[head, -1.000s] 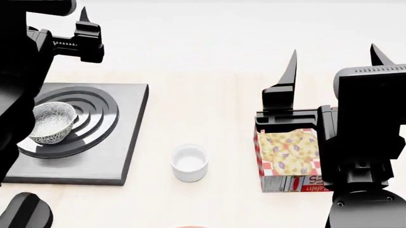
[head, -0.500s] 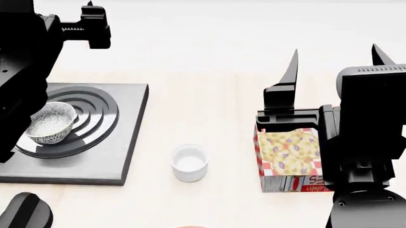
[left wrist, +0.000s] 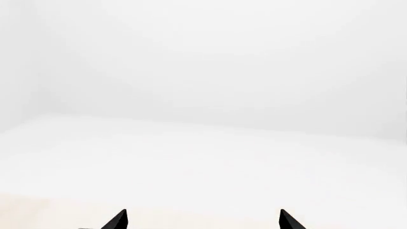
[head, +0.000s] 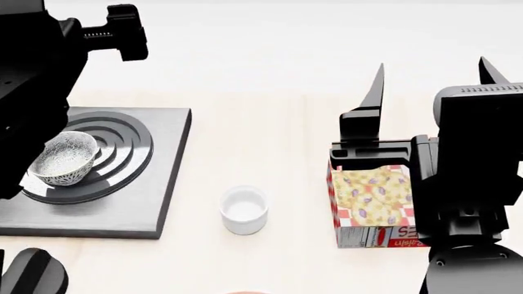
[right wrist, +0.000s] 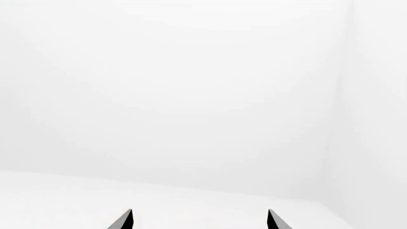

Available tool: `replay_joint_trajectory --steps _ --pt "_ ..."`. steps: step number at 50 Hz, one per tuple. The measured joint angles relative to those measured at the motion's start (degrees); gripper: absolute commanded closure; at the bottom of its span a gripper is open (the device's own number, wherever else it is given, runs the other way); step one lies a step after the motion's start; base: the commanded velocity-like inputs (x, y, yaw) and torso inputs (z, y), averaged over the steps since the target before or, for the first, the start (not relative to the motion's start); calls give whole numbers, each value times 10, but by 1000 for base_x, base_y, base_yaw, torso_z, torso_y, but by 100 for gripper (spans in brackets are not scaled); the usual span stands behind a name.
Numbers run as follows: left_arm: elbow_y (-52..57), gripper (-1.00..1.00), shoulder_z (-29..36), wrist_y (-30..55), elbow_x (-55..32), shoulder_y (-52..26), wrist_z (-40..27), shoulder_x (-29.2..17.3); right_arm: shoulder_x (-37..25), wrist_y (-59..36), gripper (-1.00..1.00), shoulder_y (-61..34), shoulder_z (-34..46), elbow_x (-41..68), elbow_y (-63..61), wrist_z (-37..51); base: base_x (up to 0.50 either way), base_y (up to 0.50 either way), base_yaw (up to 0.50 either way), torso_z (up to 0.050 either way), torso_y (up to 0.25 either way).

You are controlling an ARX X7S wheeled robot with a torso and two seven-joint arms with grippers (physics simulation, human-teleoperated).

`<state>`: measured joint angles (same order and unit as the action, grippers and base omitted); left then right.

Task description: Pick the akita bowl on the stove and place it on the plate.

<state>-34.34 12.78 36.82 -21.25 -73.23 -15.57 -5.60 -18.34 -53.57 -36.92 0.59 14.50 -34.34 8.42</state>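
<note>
Sitting on the stove (head: 114, 184), over the near-left part of its ring burner, the bowl (head: 63, 158) is upright and free of both grippers. The left gripper (left wrist: 202, 220) is raised behind the stove, fingertips spread with only bare desk and white wall past them. The right gripper (head: 429, 76) has its fingers spread too, held above a patterned box (head: 374, 207). A white cup (head: 244, 210) stands on the desk (head: 261, 135) between stove and box.
</note>
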Motion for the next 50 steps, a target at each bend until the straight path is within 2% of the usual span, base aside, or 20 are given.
replay_joint_trajectory --steps 50 --pt "-1 -100 57 -55 10 -7 67 -35 -5 5 -100 1 1 9 2 8 0 0 0 4 -53"
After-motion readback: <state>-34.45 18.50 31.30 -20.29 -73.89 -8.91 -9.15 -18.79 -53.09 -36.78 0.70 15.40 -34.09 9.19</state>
